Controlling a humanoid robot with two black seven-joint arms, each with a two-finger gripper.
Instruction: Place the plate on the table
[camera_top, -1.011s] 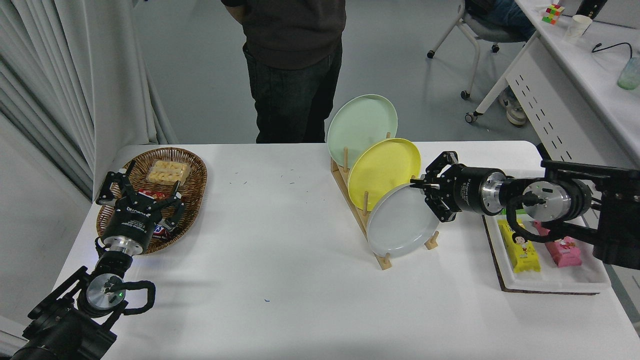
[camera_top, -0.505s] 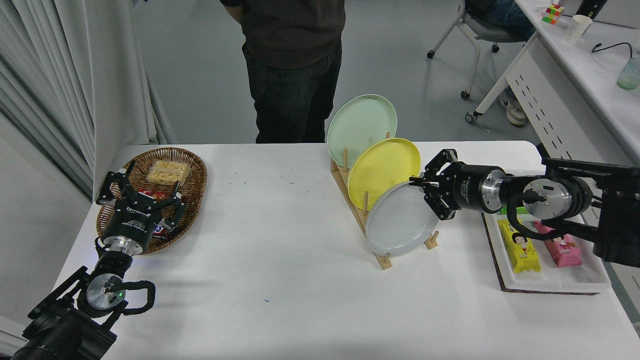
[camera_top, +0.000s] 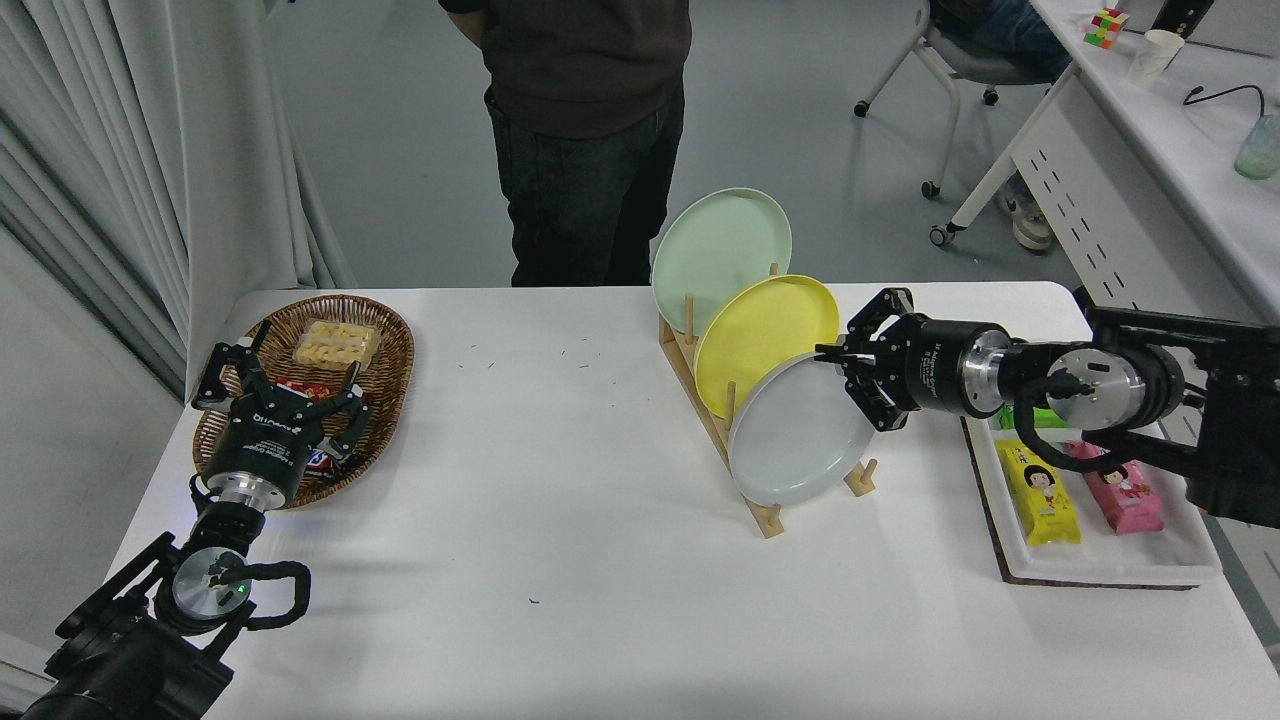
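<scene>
On the white table (camera_top: 560, 560), the grey plate (camera_top: 800, 432) stands on edge, tilted, nearest in a wooden rack (camera_top: 745, 490), face toward the near right. The right gripper (camera_top: 838, 372) pinches its upper right rim. Behind stand yellow (camera_top: 765, 335) and mint (camera_top: 720, 245) plates. The left gripper (camera_top: 285, 385), open, hovers over a basket (camera_top: 385, 345).
</scene>
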